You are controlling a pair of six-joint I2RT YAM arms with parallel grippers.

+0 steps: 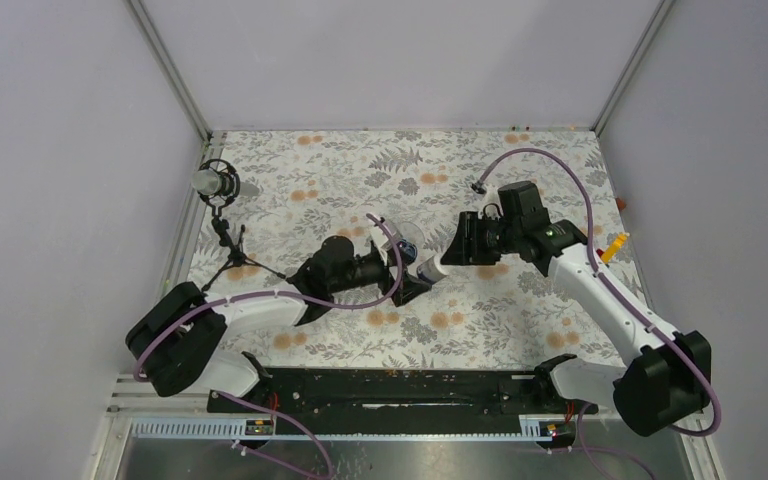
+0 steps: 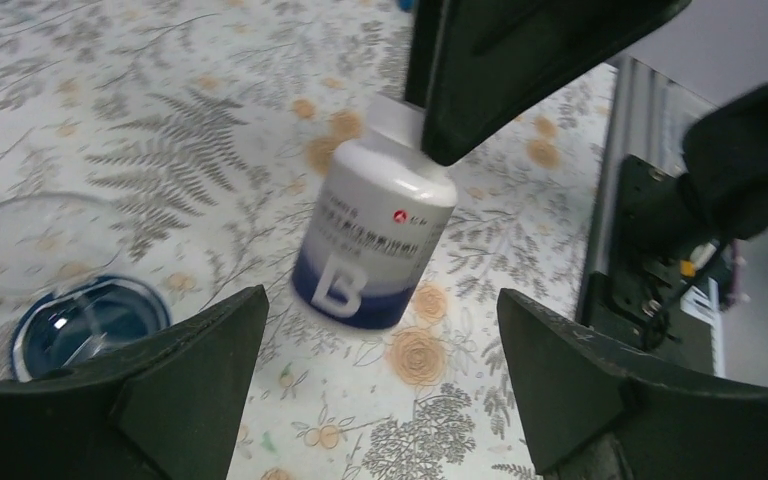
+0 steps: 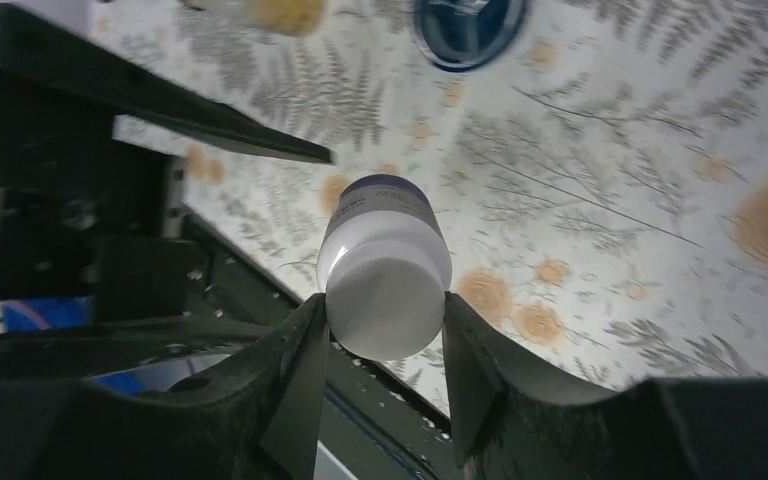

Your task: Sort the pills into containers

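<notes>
A white pill bottle [image 2: 375,235] with a dark blue band, a large "B" and a white cap is held tilted in the air above the flowered table. My right gripper [image 3: 385,312] is shut on its cap, one finger on each side, and comes in from above [image 1: 448,262]. My left gripper [image 2: 382,305] is open and empty, its jaws wide apart just in front of the bottle's base [image 1: 412,278]. The bottle also shows in the right wrist view [image 3: 380,215]. No pills are discernible. The amber bottle is not clearly in view.
A clear cup with a blue base [image 2: 70,300] stands just left of the bottle [image 1: 407,240]. A microphone on a small tripod [image 1: 218,185] stands at the far left. A yellow toy piece [image 1: 615,245] lies at the right edge. The arms' black base rail [image 1: 400,390] runs along the near edge.
</notes>
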